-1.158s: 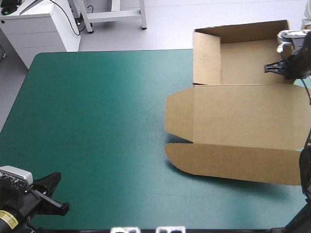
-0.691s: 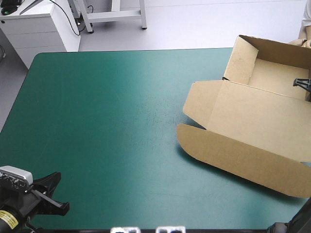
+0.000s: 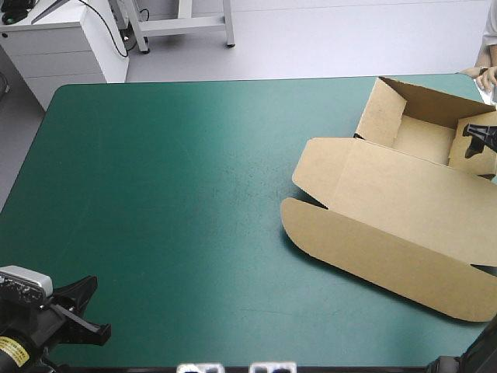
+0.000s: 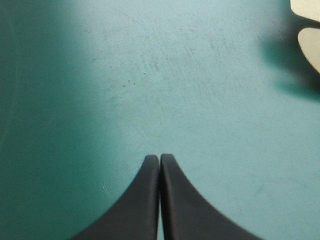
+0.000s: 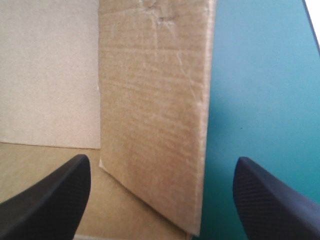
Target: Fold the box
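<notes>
The right pincer [image 3: 468, 141] stands with its fingers wide apart at the tray end of the box [image 3: 404, 194]. In its wrist view [image 5: 162, 161] a short upright side wall [image 5: 155, 100] lies ahead, between the two fingers and touching neither. Bare teal-green cover shows on one side of that wall and the tray floor on the other.

The left pincer [image 3: 99, 307] is pressed together in a pointed arch [image 4: 159, 159] over the counter [image 3: 171, 194] at the near left corner, where it was before.

Earlier the box lay square to the counter's edges; now it sits at a slant. Since just before, its far wall has come lower and the side wall now stands between the right pincer's fingers.

The lid lies flat toward the near edge, and its rounded flaps [image 4: 311, 45] are well ahead of the left pincer, across a wide bare stretch. The box's right end runs out of view. A person's hand [image 3: 475, 71] shows at the far edge, just beyond the box's corner.
</notes>
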Motion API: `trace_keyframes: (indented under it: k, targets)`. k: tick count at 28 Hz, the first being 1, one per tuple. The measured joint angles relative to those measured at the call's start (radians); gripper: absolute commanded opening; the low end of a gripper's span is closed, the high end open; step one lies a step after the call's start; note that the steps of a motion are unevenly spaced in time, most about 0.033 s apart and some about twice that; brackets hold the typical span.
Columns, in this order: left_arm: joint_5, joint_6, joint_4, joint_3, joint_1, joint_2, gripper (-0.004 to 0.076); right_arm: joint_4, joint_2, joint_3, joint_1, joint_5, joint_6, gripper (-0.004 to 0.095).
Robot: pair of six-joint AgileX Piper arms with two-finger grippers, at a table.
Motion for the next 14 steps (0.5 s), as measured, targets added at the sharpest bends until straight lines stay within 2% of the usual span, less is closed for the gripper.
trace_keyframes:
  k: [3, 6, 10, 11, 12, 13, 14]
  targets:
    - [0.007, 0.0, 0.0, 0.0, 0.0, 0.0, -0.0008, 0.002, -0.078, 0.009, 0.0, 0.0, 0.002, 0.0763]
    - [0.013, 0.0, 0.0, 0.0, 0.0, 0.0, -0.0008, 0.057, -0.183, 0.011, 0.0, 0.001, -0.004, 0.0691]
    - [0.018, 0.0, 0.0, 0.0, 0.0, 0.0, -0.0008, 0.189, -0.334, 0.012, 0.005, 0.005, -0.046, 0.0425]
    - [0.018, 0.0, -0.001, 0.0, 0.0, 0.0, -0.0008, 0.205, -0.376, 0.012, 0.016, 0.006, -0.056, 0.031]
    - [0.019, 0.0, -0.002, 0.0, 0.0, 0.0, -0.0008, 0.21, -0.416, 0.012, 0.033, 0.006, -0.066, 0.0154]
    - [0.02, 0.0, -0.004, 0.0, 0.0, 0.0, -0.0008, 0.211, -0.489, 0.016, 0.094, 0.006, -0.084, 0.0041]
    - [0.02, 0.0, -0.004, 0.0, 0.0, 0.0, -0.0008, 0.212, -0.523, 0.024, 0.135, 0.006, -0.094, -0.0026]
